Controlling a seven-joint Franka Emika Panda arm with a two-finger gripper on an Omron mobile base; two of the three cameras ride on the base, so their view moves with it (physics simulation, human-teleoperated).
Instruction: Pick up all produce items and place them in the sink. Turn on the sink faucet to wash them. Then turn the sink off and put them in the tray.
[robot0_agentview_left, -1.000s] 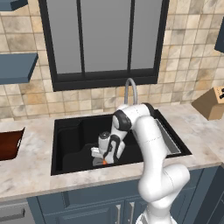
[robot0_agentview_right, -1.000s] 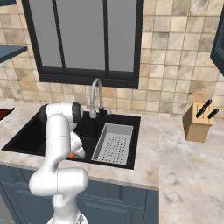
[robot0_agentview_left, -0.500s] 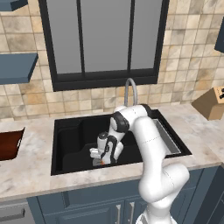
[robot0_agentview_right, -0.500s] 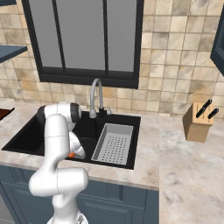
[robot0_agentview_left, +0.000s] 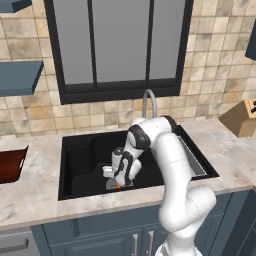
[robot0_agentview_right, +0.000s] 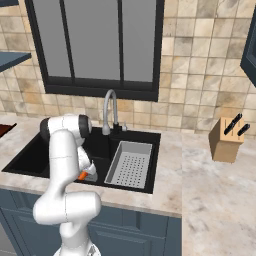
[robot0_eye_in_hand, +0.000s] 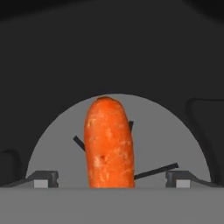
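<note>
claw low in the sink over the carrot

down in the large rectangular black sink basin (robot0_agentview_left: 85, 165), the two-finger claw (robot0_eye_in_hand: 111, 179) hangs just above the round grey drain disc (robot0_eye_in_hand: 175, 144), its dark fingertips (robot0_eye_in_hand: 43, 178) spread wide on either side of the small orange tapered carrot (robot0_eye_in_hand: 109, 144). the carrot lies on the disc between them, with a clear gap to each tip, so it is not gripped. from the left base camera the claw (robot0_agentview_left: 119, 181) sits near the basin's front wall with a spot of orange (robot0_agentview_left: 118, 186) under it. beside it, in the right half of the sink (robot0_agentview_right: 30, 155), rests the light grey perforated drainer basket (robot0_agentview_right: 131, 162). behind stands the tall slim silver gooseneck faucet (robot0_agentview_right: 110, 107). far left on the marbled worktop (robot0_agentview_left: 30, 200) lies the dark reddish-brown shallow tray (robot0_agentview_left: 10, 165).
</note>
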